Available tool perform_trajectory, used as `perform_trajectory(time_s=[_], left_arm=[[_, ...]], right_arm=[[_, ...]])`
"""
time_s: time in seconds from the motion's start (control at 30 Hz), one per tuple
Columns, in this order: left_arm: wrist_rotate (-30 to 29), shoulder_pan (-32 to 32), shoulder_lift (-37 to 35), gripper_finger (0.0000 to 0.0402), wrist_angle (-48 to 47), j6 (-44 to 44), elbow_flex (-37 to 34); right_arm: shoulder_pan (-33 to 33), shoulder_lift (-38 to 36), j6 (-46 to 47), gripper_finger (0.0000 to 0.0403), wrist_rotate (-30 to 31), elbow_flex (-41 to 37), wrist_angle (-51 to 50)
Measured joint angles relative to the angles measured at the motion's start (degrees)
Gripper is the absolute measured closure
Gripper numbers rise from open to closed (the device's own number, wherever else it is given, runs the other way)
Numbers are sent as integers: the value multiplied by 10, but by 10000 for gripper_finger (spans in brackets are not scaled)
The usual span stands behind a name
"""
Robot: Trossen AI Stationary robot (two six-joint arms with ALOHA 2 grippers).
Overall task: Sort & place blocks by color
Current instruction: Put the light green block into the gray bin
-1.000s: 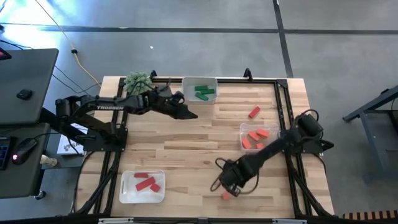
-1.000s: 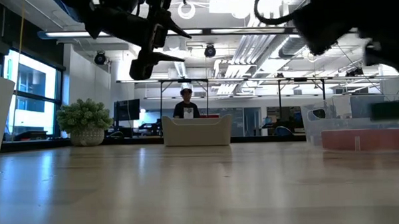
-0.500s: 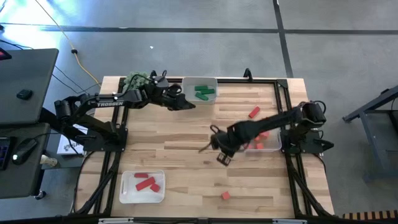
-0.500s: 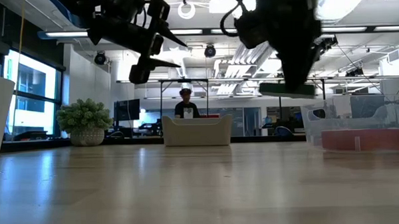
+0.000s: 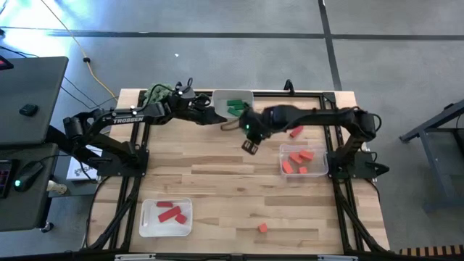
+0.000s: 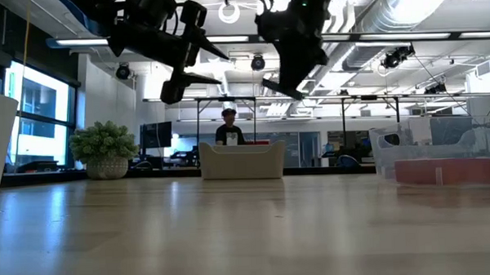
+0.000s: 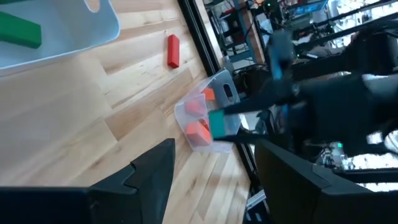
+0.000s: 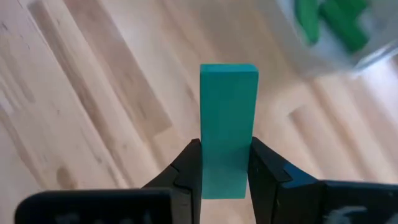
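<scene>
Green block (image 8: 228, 130) pinched in the right gripper (image 8: 226, 167) fingers, up off the surface beside the green tray (image 5: 233, 95), so next it's carry over and drop; left gripper (image 7: 214, 163) waits nearby, fingers spread.

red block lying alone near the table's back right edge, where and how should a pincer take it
Take the lone red block across its narrow middle, coming straight down from above. It lies flat on bare wood, slanted, with free space along both long sides, clear of the tray nearby.
</scene>
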Motion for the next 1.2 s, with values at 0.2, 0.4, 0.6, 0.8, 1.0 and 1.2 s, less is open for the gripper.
perform_trajectory(time_s=[0.2,0.4,0.6,0.8,1.0,1.2], left_arm=[[-15,0,0,190,0,-31,0],[-43,-7,0,190,0,-75,0],[-60,-17,4,190,9,-115,0],[-75,-27,4,190,18,-124,0],[-77,-36,11,190,19,-133,0],[-79,-39,18,190,16,-137,1]], right_arm=[[-41,0,-85,337,4,46,1],[-63,0,-136,337,4,65,16],[-65,6,-171,337,-16,65,39],[-59,17,-175,337,-31,65,48],[-46,35,-179,337,-31,65,79],[-38,48,-175,337,-31,65,108]])
